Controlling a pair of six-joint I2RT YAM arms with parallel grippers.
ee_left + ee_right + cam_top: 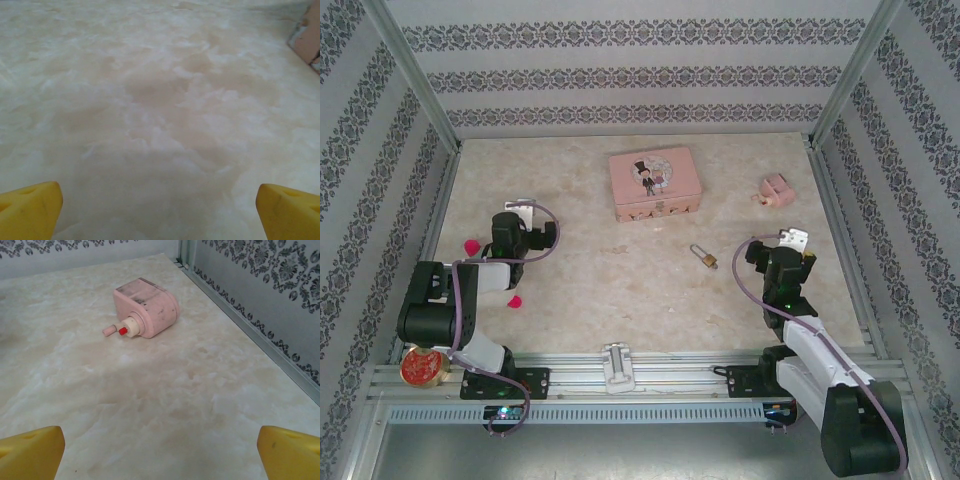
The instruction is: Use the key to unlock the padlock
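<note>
Both claws are wide open and holding nothing. The left claw (160, 212) has its yellow fingertips (30, 210) spread out at the edges of its wrist view, and the right claw (160, 450) looks the same.

From above, the padlock (704, 258) lies flat on the tabletop (620, 280), roughly mid-scene. It's a bit left of the right claw (790, 238) and slightly nearer, close but not touching. The left claw (523, 208) is well apart from it, over on the left side.

The key might be the dark speck at the brass body, but honestly it's too small to tell.

The pink tin (655, 183) sits further back behind the padlock, and a corner of it (307, 35) pokes into the left wrist view. The small pink lump (146, 312) lies on its side ahead of the right claw, near the far right corner.

The surface is pale beige with a marble pattern. The walls (620, 75) have striped damask wallpaper, and metal rails (670, 375) run along the near edge.
</note>
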